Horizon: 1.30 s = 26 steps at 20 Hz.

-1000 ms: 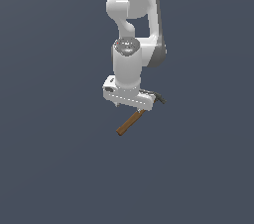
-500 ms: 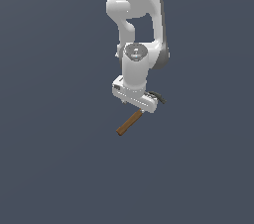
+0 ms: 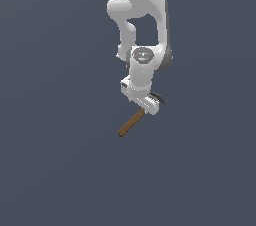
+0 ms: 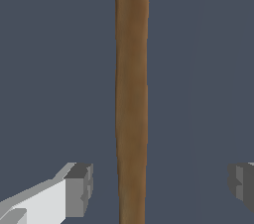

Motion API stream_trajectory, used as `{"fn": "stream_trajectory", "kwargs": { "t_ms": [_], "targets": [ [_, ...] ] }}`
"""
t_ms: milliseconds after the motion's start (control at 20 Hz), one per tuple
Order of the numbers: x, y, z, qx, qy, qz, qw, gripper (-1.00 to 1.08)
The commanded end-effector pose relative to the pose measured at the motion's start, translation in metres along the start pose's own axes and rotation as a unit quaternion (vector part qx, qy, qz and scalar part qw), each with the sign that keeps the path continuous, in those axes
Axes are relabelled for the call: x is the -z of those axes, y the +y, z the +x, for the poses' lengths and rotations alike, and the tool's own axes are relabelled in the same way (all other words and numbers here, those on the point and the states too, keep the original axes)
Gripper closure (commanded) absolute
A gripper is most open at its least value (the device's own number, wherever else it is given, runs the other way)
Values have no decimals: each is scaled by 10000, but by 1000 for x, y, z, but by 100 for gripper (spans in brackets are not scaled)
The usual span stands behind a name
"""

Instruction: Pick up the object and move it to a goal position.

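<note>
Panda arm (image 3: 142, 25) reaches down over the plain grey counter (image 3: 50, 170). Gripper (image 4: 158, 188) is low above the hammer (image 3: 131, 123); jaws spread wide, straddling the brown handle with clear gaps on both sides, gripping nothing. Hammer lies flat, dark head (image 3: 159, 98) partly hidden behind the gripper. Step judged: pre-grasp alignment. Next: descend, close on handle. No goal marker or obstruction visible.
</note>
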<state>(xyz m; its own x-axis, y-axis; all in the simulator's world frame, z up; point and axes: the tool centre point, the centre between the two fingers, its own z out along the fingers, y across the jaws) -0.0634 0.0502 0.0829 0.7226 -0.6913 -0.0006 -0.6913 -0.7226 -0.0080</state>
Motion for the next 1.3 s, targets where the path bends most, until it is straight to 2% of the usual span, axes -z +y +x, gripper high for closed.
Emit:
{"fn": "stream_trajectory", "kwargs": {
  "t_ms": [0,500,900,1250],
  "targets": [
    [-5,2,-7,-227,1,-11,9997,-92],
    [-16,5,-21,-695,5,-38,9976,-92],
    [-21,5,-22,-701,4,-40,9975,-92],
    [-49,7,-22,-719,5,-40,9974,-92]
  ]
}}
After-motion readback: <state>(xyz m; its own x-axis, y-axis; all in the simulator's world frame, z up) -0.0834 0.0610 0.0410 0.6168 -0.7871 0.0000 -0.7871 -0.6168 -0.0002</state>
